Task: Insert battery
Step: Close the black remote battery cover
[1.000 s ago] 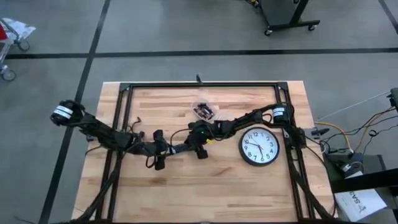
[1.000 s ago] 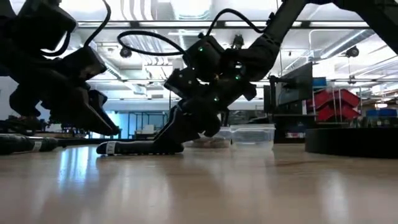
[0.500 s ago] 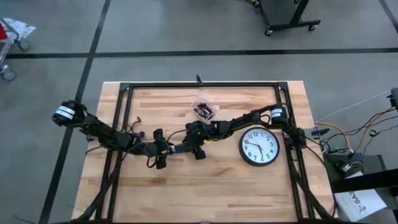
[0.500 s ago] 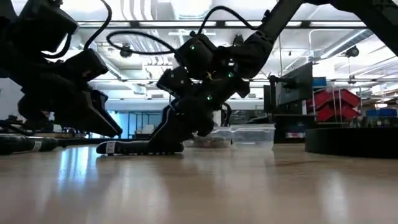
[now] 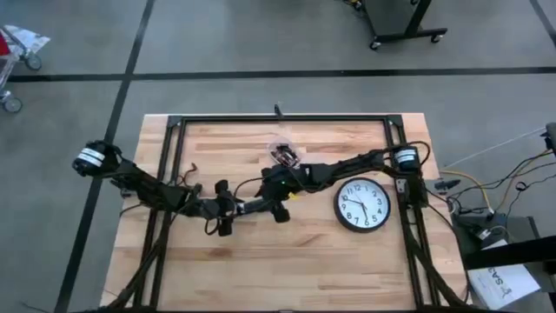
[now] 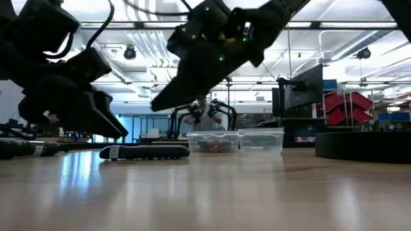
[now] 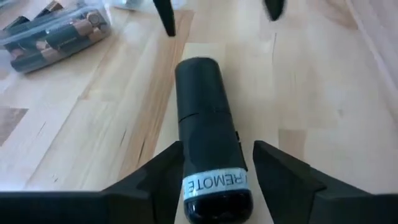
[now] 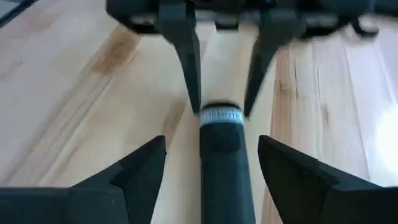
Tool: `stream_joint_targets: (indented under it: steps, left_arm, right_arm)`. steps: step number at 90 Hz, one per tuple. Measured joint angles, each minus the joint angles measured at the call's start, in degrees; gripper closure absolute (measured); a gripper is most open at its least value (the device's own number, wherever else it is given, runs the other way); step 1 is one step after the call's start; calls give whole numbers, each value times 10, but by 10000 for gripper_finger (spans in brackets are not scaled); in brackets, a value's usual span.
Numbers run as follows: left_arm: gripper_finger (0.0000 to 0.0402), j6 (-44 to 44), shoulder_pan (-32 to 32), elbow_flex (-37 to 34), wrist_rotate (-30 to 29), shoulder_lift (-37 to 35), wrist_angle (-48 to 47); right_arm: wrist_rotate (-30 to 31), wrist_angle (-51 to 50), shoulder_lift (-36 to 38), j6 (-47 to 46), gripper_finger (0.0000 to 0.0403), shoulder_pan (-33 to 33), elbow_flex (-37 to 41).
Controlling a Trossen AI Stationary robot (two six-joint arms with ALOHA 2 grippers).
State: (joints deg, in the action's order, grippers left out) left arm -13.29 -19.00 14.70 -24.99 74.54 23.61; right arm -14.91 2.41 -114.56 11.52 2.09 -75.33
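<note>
The remote [image 7: 208,149] lies flat on the wood surface [image 5: 261,261], near its middle, with the white-labelled end towards my left arm. My left fingers [image 7: 163,179] sit one on each side of that labelled end, set narrow. One finger looks to be against the casing, while a thin strip of wood shows between the remote and the other, so I am straddling it rather than clamping it. In the low view these fingers [image 6: 106,122] slope down to a point just over that end of the remote [image 6: 144,152], which rests on the surface.

My right fingers [image 8: 144,174] are spread wide and hold nothing. They hang above the remote's other end, clear of it and pointing along its length towards my left arm. From my right wrist I see the remote [image 8: 221,155] running away between them to where the left pair meets it. The low view shows this hand tilted nose-down over the remote, with open air between its fingers [image 6: 168,97] and the casing.

The batteries [image 7: 59,37] are in a clear plastic box [image 5: 284,155], which stands beyond the remote towards the far edge of the surface, a short way off and apart from it. None is in either hand. A round wall clock [image 5: 362,205] lies face up beside the remote on my right arm's side, also apart from it.
</note>
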Motion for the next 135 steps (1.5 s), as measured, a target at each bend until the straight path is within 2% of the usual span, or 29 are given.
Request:
stream_joint_targets:
  steps: [17,49,88,112,135]
  left_arm:
    - [237,-14,0,0,1,-1,-3]
    - [249,-22,0,0,26,-5,-5]
    - [297,-39,0,0,35,-7,-5]
    - [333,-34,0,-1,37,-13,3]
    - [378,-23,0,-1,64,-59,5]
  right_arm:
    - [-1,-51,9,-16,199,-3,1]
    - [-1,-62,16,-30,247,-2,-1]
    - [-2,-90,19,-13,332,-5,-12]
    - [-3,-97,41,-48,395,-8,6]
    - [-3,-66,54,-45,402,-6,15]
